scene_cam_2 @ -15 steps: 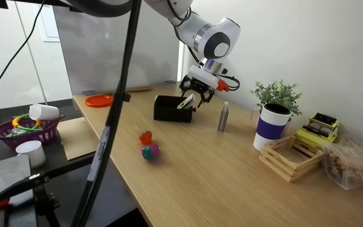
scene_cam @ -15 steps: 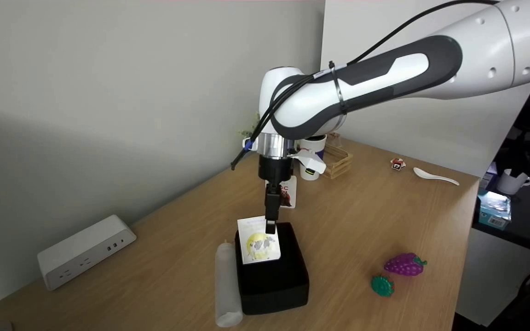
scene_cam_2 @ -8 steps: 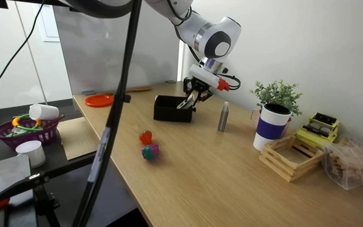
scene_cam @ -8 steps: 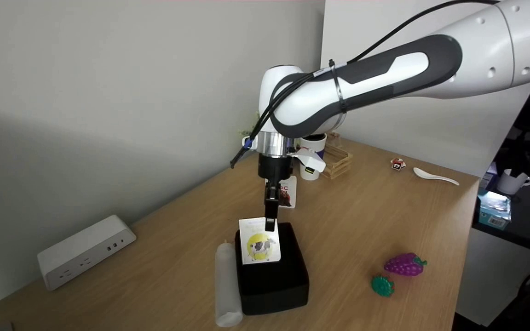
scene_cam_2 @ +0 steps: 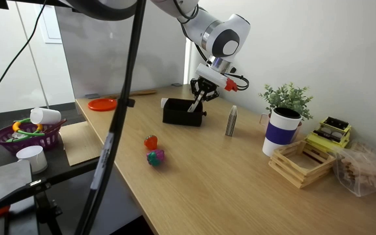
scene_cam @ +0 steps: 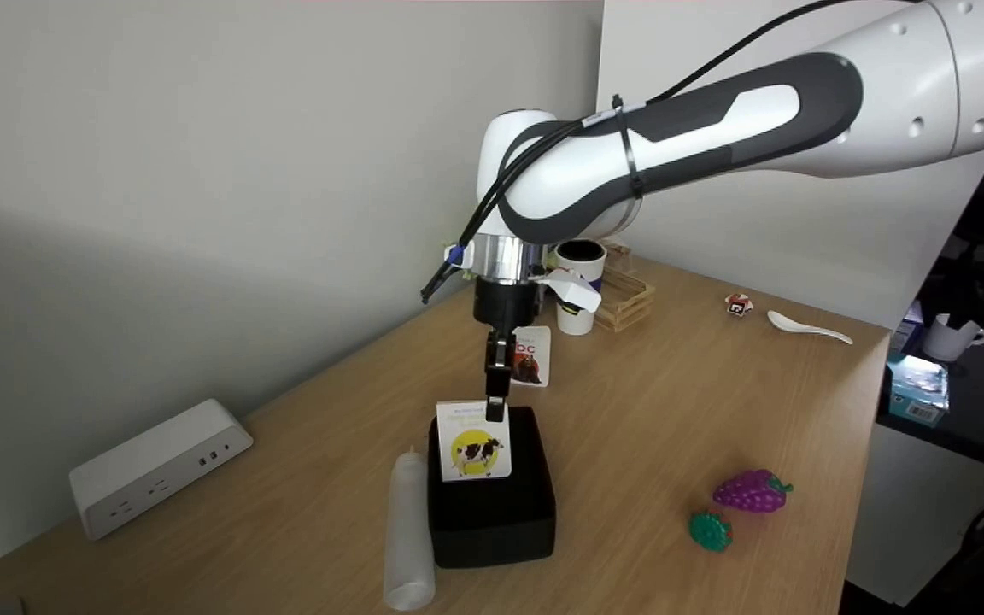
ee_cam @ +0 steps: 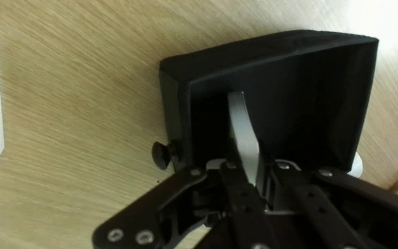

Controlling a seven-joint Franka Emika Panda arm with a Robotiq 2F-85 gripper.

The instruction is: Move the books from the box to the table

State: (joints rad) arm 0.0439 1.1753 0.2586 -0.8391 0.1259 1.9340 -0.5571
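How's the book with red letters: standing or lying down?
Standing: in an exterior view, the red-lettered book rises tall and thin from the table.

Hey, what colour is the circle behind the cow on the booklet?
Yellow, on the booklet; best seen in an exterior view.

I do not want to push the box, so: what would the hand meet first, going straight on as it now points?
Probably the floor or inner wall of the black box: the hand holds the cow booklet and points down into the box, booklet leading. It may already touch; depth is unclear.
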